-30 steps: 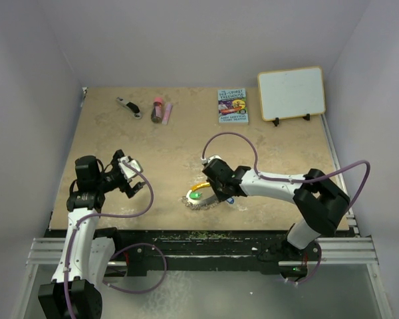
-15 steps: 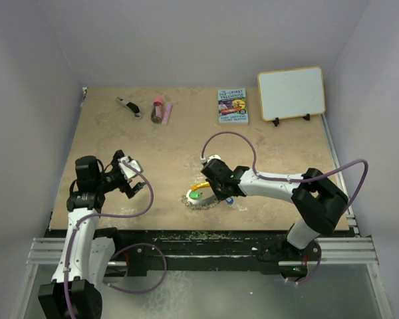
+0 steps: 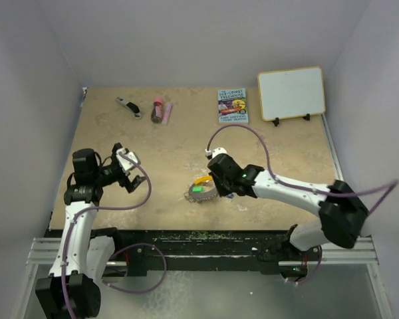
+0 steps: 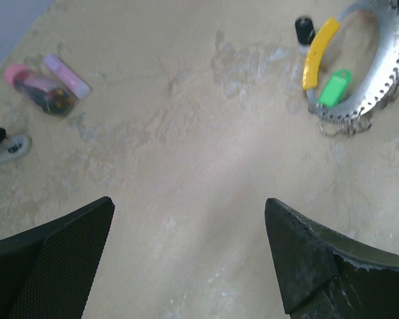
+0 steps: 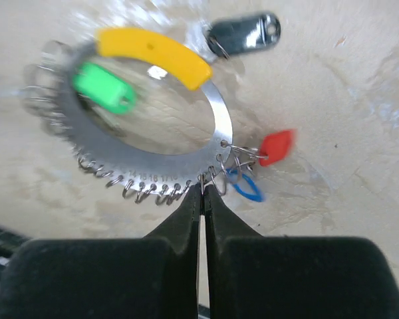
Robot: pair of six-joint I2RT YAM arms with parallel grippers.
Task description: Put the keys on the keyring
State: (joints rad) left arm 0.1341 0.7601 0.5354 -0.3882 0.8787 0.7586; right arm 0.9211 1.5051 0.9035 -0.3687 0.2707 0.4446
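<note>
Four keys (image 5: 103, 86), one keyring (image 5: 216, 113); right gripper (image 5: 201, 193) clenched at rim; left gripper (image 4: 188, 212) spread wide.

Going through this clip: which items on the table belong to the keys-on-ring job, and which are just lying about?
Belongs to the job:
keyring
green key
red key
blue key
black key

Just lying about:
book
whiteboard
pink-capped tube
lilac stick
black-and-silver tool
</note>
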